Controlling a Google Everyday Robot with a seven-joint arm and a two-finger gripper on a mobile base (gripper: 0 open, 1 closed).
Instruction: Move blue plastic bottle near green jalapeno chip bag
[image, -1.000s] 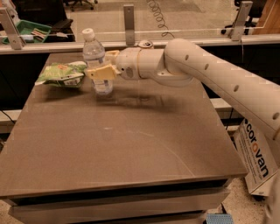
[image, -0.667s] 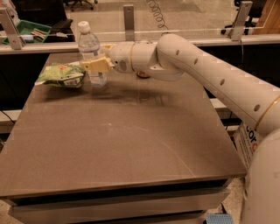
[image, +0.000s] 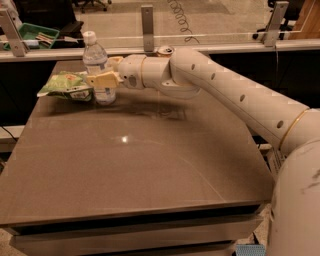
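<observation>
The blue plastic bottle (image: 97, 64) is clear with a white cap and stands upright at the table's far left. Its base is at or just above the table top. My gripper (image: 103, 71) is shut on the bottle's middle, with one yellow finger (image: 102, 79) in front of it and the other behind. The green jalapeno chip bag (image: 65, 85) lies flat right beside the bottle on its left, touching or almost touching it. My white arm reaches in from the right across the back of the table.
A gold-orange drink can (image: 164, 50) stands behind my arm at the table's (image: 150, 165) back edge. A glass rail with metal posts (image: 147, 20) runs behind the table. A green tray (image: 35, 34) sits at the far left beyond it.
My gripper has carried the bottle further left and a little lower. It now stands right against the chip bag.
</observation>
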